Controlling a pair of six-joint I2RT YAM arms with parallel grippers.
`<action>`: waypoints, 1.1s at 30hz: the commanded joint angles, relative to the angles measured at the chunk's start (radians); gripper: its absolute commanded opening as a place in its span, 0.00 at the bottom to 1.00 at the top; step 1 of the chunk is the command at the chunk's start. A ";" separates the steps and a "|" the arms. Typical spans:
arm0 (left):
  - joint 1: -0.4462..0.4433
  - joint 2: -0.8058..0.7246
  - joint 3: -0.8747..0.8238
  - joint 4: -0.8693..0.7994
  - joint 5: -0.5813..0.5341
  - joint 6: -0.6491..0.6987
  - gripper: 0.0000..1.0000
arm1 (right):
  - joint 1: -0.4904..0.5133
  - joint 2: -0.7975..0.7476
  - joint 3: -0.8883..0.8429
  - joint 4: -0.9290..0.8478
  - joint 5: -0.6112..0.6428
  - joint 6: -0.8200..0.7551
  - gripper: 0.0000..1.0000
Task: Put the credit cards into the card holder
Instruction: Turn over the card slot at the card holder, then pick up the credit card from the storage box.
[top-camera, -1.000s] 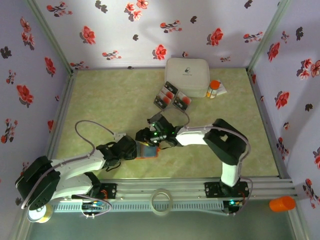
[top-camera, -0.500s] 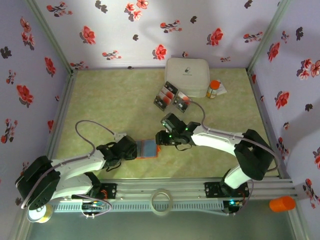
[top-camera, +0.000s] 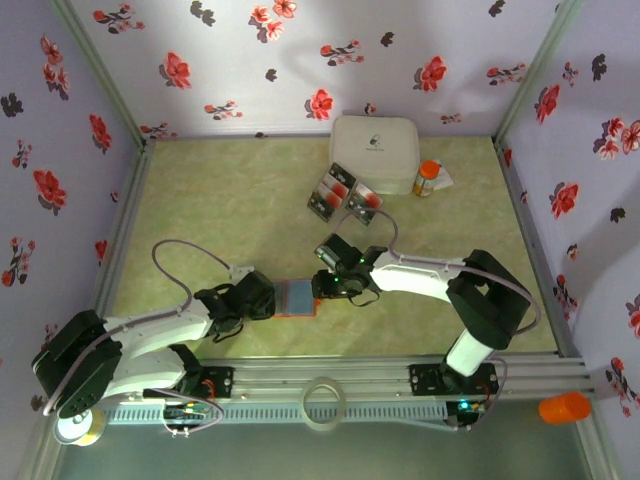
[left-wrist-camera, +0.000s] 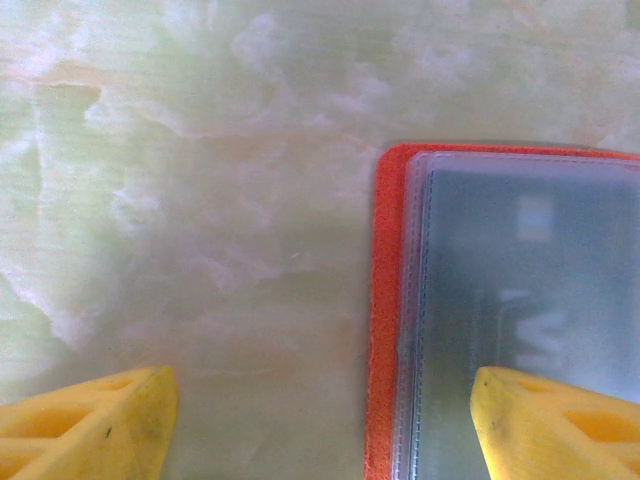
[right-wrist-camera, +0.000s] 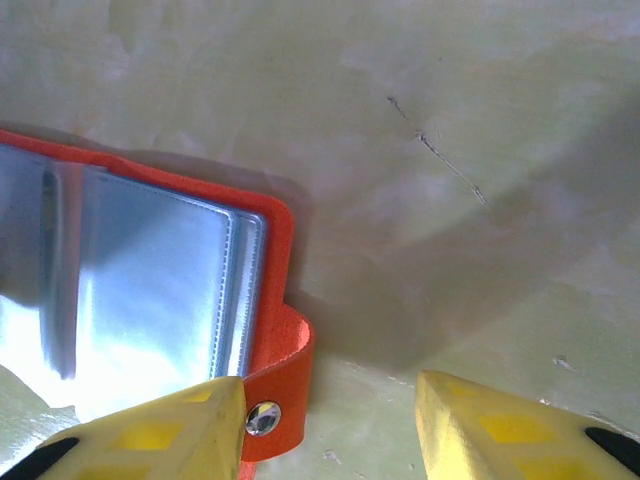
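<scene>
Right hand (right-wrist-camera: 335, 425) beside flat orange card holder (right-wrist-camera: 284, 240), glossy plastic sleeves (right-wrist-camera: 150, 270)

White arm links (top-camera: 150, 330), black joints (top-camera: 250, 297), grey cables (top-camera: 156, 255) (loosely looped), yellow-fingered end effectors (left-wrist-camera: 320, 425).

We see both arms stretched low over the table, reaching toward each other, with the left gripper (top-camera: 258, 297) and the right gripper (top-camera: 325, 285) near one another. Both have their yellow fingers (left-wrist-camera: 85, 420) spread apart, gripping nothing.
</scene>
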 joint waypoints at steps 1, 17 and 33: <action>-0.011 0.013 0.011 0.008 0.010 -0.018 0.78 | 0.009 -0.061 0.010 0.008 0.031 0.013 0.50; -0.014 0.005 0.011 0.009 0.010 -0.017 0.78 | 0.041 0.030 0.046 -0.013 0.071 0.007 0.47; -0.044 0.078 0.069 0.044 0.033 -0.009 0.78 | -0.023 -0.058 -0.043 -0.031 0.092 -0.011 0.00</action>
